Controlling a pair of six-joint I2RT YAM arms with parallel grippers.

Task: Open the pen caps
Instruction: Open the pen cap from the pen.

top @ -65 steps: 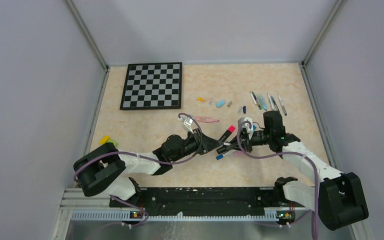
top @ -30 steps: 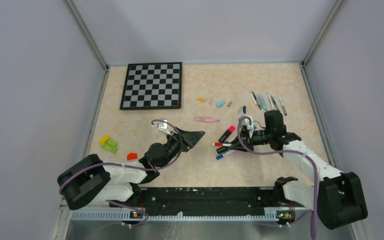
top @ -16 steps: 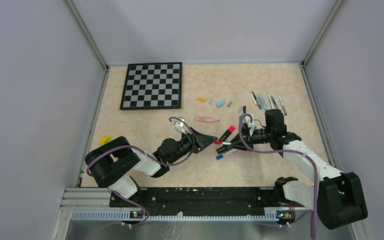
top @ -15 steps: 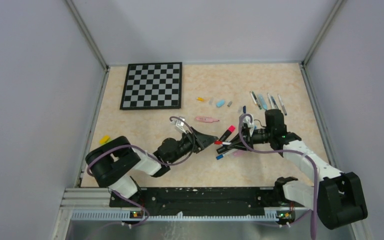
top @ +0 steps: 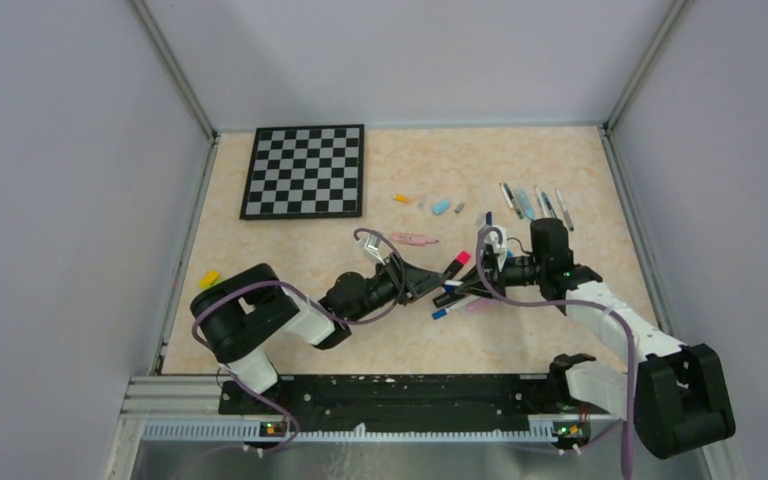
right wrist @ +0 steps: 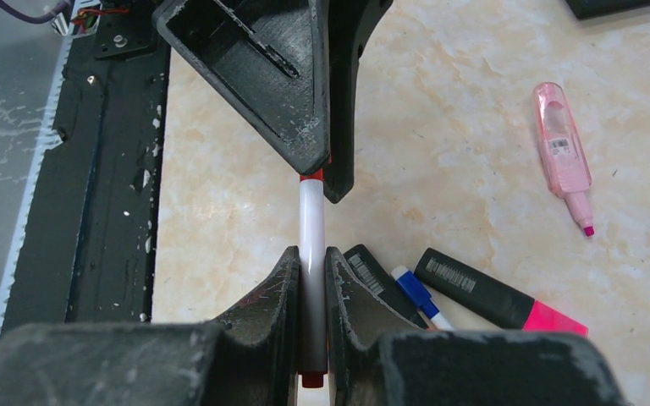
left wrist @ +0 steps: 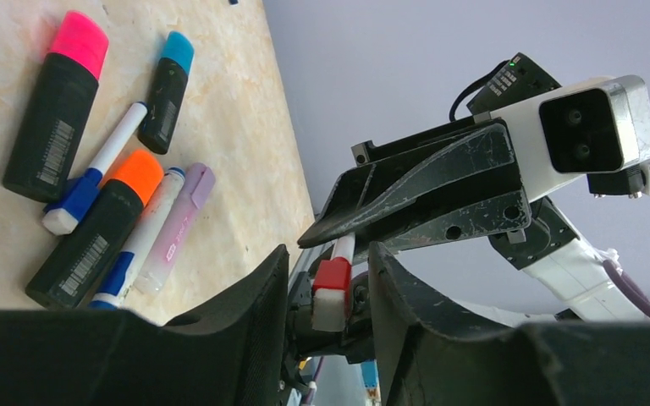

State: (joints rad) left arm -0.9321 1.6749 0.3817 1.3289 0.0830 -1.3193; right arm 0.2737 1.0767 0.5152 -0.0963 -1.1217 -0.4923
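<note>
My right gripper (top: 459,290) (right wrist: 311,254) is shut on a thin white pen (right wrist: 311,220) and holds it above the table, pointing toward the left arm. The pen's red cap (left wrist: 333,277) sits between the fingers of my left gripper (top: 432,282) (left wrist: 327,250), which is open with a gap on each side of the cap. In the right wrist view the left fingers (right wrist: 271,76) hide most of the cap. Below lie capped pens: pink-capped black marker (left wrist: 55,110) (right wrist: 491,300), light-blue-capped (left wrist: 168,85), orange-capped (left wrist: 101,224), a blue-capped thin pen (left wrist: 93,173), a lilac one (left wrist: 178,228).
A pink highlighter (top: 413,239) (right wrist: 564,156) lies behind the grippers. Loose yellow (top: 401,198), light blue (top: 441,206) and grey (top: 459,208) caps and several uncapped pens (top: 535,203) lie at the back right. A chessboard (top: 305,170) is back left, a yellow block (top: 209,279) at the left edge.
My left gripper, drawn back to the left a second ago, has swung right again and now has its fingers around the red cap. The right gripper has kept the pen still.
</note>
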